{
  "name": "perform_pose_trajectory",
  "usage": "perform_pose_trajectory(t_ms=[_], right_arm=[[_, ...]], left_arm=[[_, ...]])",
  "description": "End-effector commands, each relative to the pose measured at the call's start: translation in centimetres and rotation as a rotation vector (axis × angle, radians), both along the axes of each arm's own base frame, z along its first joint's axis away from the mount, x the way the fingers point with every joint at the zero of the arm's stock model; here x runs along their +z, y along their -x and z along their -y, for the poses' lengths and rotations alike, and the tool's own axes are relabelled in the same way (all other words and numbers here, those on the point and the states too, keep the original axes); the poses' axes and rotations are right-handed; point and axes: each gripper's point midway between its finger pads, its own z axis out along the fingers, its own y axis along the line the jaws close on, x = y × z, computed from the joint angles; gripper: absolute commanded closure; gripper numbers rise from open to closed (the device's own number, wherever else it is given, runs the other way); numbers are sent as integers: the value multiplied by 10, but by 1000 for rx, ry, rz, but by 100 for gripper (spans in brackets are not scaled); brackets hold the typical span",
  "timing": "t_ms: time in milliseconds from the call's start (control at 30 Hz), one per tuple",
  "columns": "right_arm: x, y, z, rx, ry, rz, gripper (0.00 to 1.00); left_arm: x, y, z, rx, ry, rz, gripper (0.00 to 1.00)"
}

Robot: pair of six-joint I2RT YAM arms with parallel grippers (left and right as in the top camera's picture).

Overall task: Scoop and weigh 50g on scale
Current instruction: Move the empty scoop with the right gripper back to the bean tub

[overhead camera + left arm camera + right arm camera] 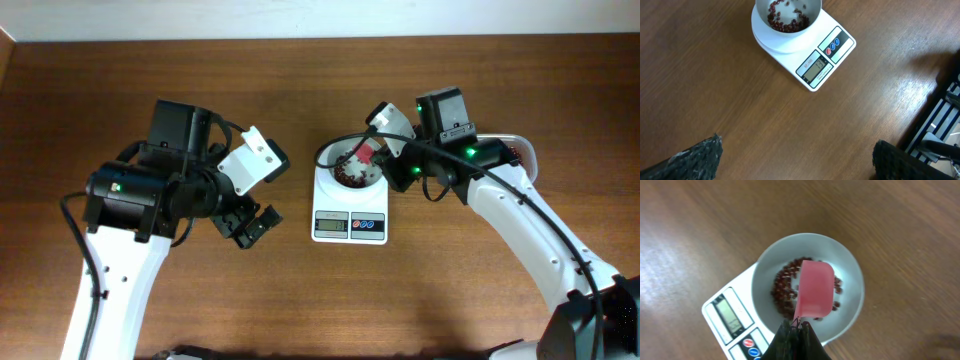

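Brown wood tabletop (pixel 300 300) runs under everything, with the scale (pixel 349 226) near its middle and a white bowl (pixel 850 280) sitting on the platform. My right fingers (pixel 796 332) are pinched tight on the handle of a pink scoop (pixel 816 287), which hangs over the bowl, tipped with its mouth down toward the beans (pixel 782 287) heaped on the bowl floor. My left fingers (pixel 252 226) are spread wide and empty, above bare wood just left of the scale and touching nothing.

I judge this to be the pouring step, partway to the target. To do it well, I should hold the scoop clear of the bowl rim and wall, since any touch or downward press would falsify the reading. Tipping should be slow, by wrist roll alone, so beans fall a few at a time into the centre rather than bouncing out. The display (pixel 816 69) shows in the left wrist view, but I cannot read its digits with confidence, so I would pause between small pours and let the number settle. My left arm is best left away from the platform.
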Motion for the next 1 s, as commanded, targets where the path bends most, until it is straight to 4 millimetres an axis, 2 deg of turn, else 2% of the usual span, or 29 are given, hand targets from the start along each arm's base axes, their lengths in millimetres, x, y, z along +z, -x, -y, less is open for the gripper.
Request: perform_pose_trajectory(t_ms=[0, 100, 167, 200, 233, 300, 367, 433, 500, 567, 700, 833, 967], right_arm=[[29, -8, 3, -12, -8, 90, 96], [38, 6, -15, 68, -104, 58, 96], [23, -1, 2, -1, -5, 48, 96], [21, -4, 7, -23, 19, 56, 96], [25, -7, 12, -39, 24, 68, 96], [50, -15, 24, -104, -14, 104, 96], [67, -18, 48, -173, -8, 140, 96], [76, -17, 90, -288, 42, 149, 96], [79, -13, 122, -394, 31, 116, 96], [75, -8, 150, -509, 13, 58, 96], [56, 10, 206, -724, 72, -65, 96], [51, 17, 246, -869, 109, -88, 96], [39, 15, 260, -911, 108, -123, 96]], left_arm=[[10, -1, -2, -6, -2, 42, 1], [10, -1, -2, -6, -2, 42, 1], [10, -1, -2, -6, -1, 42, 1], [10, -1, -2, -6, -1, 42, 1], [10, -1, -2, -6, -2, 42, 1], [10, -2, -2, -6, -1, 42, 1], [10, -1, -2, -5, -2, 41, 1], [10, -1, -2, -6, -1, 42, 1], [10, -1, -2, -6, -2, 42, 1], [10, -1, -2, -6, -1, 42, 1], [10, -1, -2, -6, -1, 42, 1], [10, -1, -2, -6, -1, 42, 1], [10, -1, -2, -6, -2, 42, 1]])
